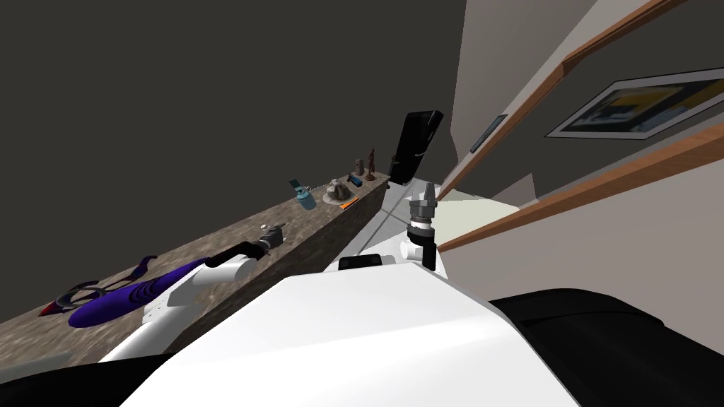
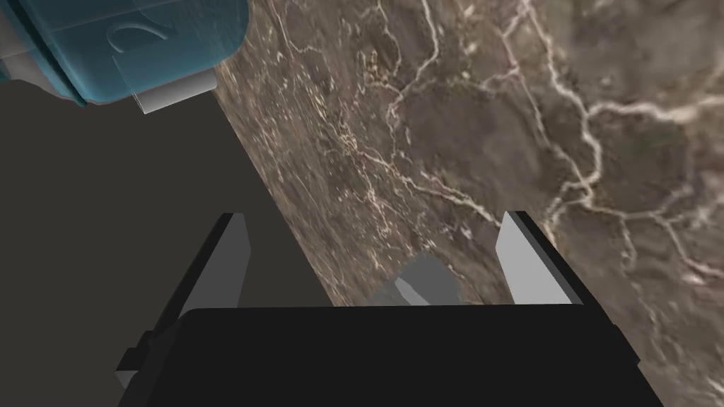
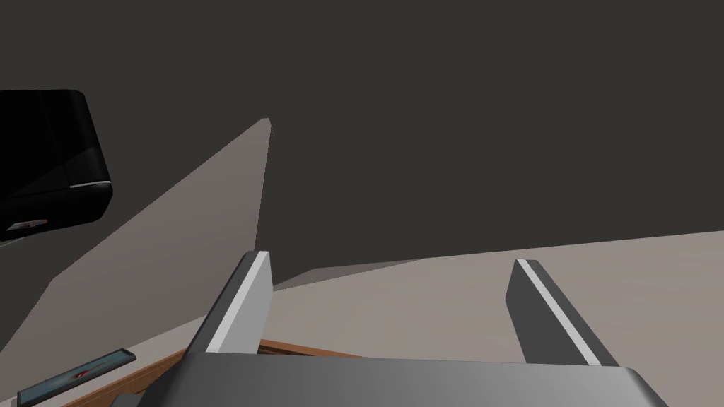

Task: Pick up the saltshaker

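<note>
A small grey faceted object (image 2: 423, 280), which may be the saltshaker, lies on the brown veined counter (image 2: 495, 127), low between the fingers of my left gripper (image 2: 375, 217) and close to its dark body. Neither finger touches it, and the gripper stands open. In the head view the left gripper (image 1: 277, 232) reaches over the counter's (image 1: 212, 247) middle. A teal container (image 2: 127, 42) with a pale grey part stands beyond it, near the counter's back edge, and appears as the teal container (image 1: 305, 199) in the head view. My right gripper (image 1: 427, 191) is raised beside my chest, its fingers (image 3: 247, 304) open.
Further along the counter stand a grey hat-like thing (image 1: 338, 192), an orange item (image 1: 348, 204), a blue item (image 1: 355, 180) and two small figurines (image 1: 366, 166). A tall black object (image 1: 413, 148) stands at its far end. A purple curved object (image 1: 134, 297) lies at the near end.
</note>
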`<state>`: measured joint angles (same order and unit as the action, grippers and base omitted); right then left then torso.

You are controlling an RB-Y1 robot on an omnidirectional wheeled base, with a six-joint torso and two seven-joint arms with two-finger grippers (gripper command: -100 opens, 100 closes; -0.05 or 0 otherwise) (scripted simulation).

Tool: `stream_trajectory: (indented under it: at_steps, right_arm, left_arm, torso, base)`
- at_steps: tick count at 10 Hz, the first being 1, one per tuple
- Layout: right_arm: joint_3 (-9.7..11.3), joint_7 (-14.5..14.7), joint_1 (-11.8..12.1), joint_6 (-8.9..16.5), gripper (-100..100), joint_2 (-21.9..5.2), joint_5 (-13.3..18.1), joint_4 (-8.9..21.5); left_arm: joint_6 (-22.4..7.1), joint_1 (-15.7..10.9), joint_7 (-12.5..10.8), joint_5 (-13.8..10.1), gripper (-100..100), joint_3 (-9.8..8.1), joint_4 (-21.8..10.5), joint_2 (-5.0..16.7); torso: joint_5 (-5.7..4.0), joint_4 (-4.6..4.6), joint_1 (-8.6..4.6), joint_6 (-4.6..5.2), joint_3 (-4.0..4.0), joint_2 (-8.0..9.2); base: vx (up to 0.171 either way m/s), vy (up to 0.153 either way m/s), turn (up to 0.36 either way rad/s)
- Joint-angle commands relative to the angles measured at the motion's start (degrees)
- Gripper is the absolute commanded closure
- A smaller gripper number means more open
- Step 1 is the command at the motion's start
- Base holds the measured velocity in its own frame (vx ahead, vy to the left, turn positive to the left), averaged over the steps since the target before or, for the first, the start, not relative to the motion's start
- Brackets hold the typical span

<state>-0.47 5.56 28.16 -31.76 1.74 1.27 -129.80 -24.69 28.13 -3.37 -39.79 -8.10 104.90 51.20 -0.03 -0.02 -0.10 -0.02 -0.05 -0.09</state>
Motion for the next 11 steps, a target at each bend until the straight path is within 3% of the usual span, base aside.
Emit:
stream_trajectory:
  at_steps: [1, 2, 3, 4, 5, 6, 7, 8, 9, 10, 11]
  right_arm:
    - [0.0, 0.0, 0.0, 0.0, 0, 0.0, 0.0, 0.0]
    - [0.0, 0.0, 0.0, 0.0, 0, 0.0, 0.0, 0.0]
    - [0.0, 0.0, 0.0, 0.0, 0, 0.0, 0.0, 0.0]
    - [0.0, 0.0, 0.0, 0.0, 0, 0.0, 0.0, 0.0]
    - [0.0, 0.0, 0.0, 0.0, 0, 0.0, 0.0, 0.0]
    - [0.0, 0.0, 0.0, 0.0, 0, 0.0, 0.0, 0.0]
    - [0.0, 0.0, 0.0, 0.0, 0, 0.0, 0.0, 0.0]
    - [0.0, 0.0, 0.0, 0.0, 0, 0.0, 0.0, 0.0]
    - [0.0, 0.0, 0.0, 0.0, 0, 0.0, 0.0, 0.0]
    - [0.0, 0.0, 0.0, 0.0, 0, 0.0, 0.0, 0.0]
    - [0.0, 0.0, 0.0, 0.0, 0, 0.0, 0.0, 0.0]
  left_arm:
    - [-2.0, -1.0, 0.0, -0.9, -100, 0.29, -1.3, 1.3]
    - [-4.2, -1.4, -0.1, -3.0, -100, 0.24, -2.8, 3.7]
    - [-4.8, -1.4, -0.1, -3.0, -100, 0.24, -2.8, 4.0]
    - [-6.8, -1.8, -0.2, -5.2, -100, 0.28, -4.4, 6.3]
    - [-7.5, -1.8, -0.2, -5.2, -100, 0.28, -4.4, 6.6]
    - [-9.3, -2.2, -0.2, -7.4, -100, 0.42, -5.9, 9.1]
    - [-10.2, -2.2, -0.2, -7.4, -100, 0.42, -5.9, 9.1]
    - [-12.5, -2.5, -0.2, -9.6, -100, 0.66, -7.5, 11.5]
    - [-12.9, -2.5, -0.2, -9.6, -100, 0.66, -7.5, 11.6]
    - [-14.8, -2.8, -0.3, -11.8, -100, 1.01, -9.1, 14.0]
    - [-15.6, -2.8, -0.3, -11.8, -100, 1.01, -9.1, 14.0]
  torso:
    - [0.00, 0.00, 0.00, 0.00, 0.00, 0.00]
    - [0.01, 0.00, 0.01, -0.02, -0.01, 0.00]
    - [0.00, -0.02, -0.01, 0.00, -0.04, -0.07]
    - [0.01, -0.01, 0.00, -0.02, -0.03, -0.04]
    - [0.00, -0.01, 0.00, -0.01, -0.02, -0.04]
    - [0.01, -0.01, 0.01, -0.02, -0.01, -0.01]
    - [0.00, -0.01, -0.02, -0.01, -0.03, -0.05]
    - [0.01, -0.01, 0.01, -0.03, -0.01, -0.01]
    - [0.01, -0.01, 0.01, -0.02, -0.03, -0.05]
    - [0.01, -0.01, 0.04, -0.03, -0.02, -0.03]
    - [0.02, -0.01, 0.06, -0.01, -0.03, -0.04]
  base:
    - [0.039, -0.029, -0.045]
    - [0.057, -0.038, -0.076]
    - [0.045, -0.032, -0.050]
    - [0.045, -0.035, -0.071]
    - [0.040, -0.028, -0.041]
    - [0.051, -0.037, -0.082]
    - [0.040, -0.028, -0.039]
    - [0.053, -0.030, -0.063]
    - [0.046, -0.018, -0.034]
    - [0.051, -0.016, -0.066]
    - [0.043, -0.015, -0.031]
